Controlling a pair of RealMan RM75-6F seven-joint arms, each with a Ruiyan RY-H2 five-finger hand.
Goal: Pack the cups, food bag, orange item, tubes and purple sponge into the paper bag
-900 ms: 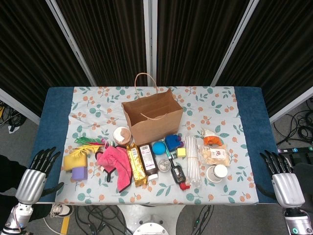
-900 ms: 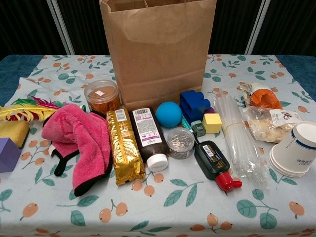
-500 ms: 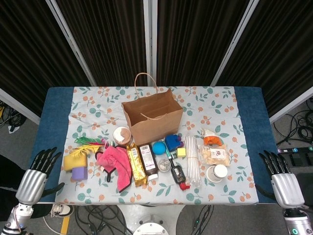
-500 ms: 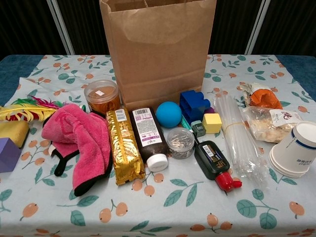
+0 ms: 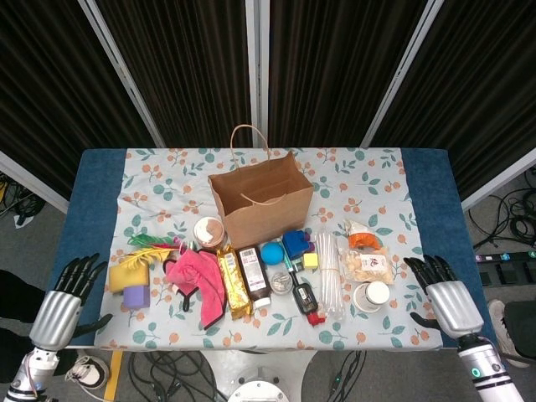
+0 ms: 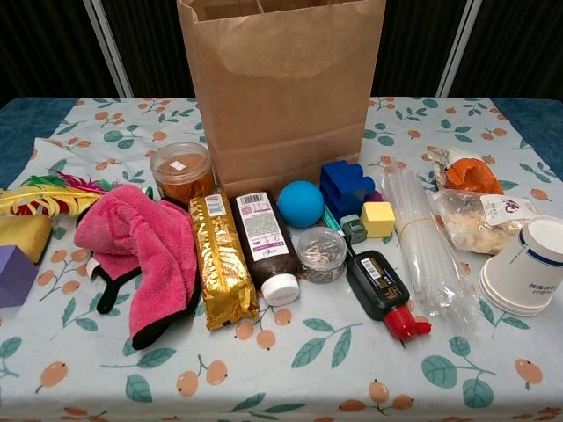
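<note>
1. Paper bag (image 5: 260, 199) stands upright with its mouth open at mid-table, likely so items drop in from above.
2. Cups (image 5: 371, 296), food bag (image 5: 367, 266), orange item (image 5: 365, 239) and clear tubes (image 5: 331, 272) lie grouped near the right hand (image 5: 448, 301), whose fingers are spread and hold nothing.
3. Purple sponge (image 5: 136, 296), a small block, lies near the left hand (image 5: 60, 308), likewise spread and empty.

Dark ribbed panels (image 5: 335, 59) with pale metal frames (image 5: 258, 67) stand behind the table (image 5: 92, 184). Grey floor (image 5: 33, 234) shows at both sides, with black cables (image 5: 511, 213) at right.
</note>
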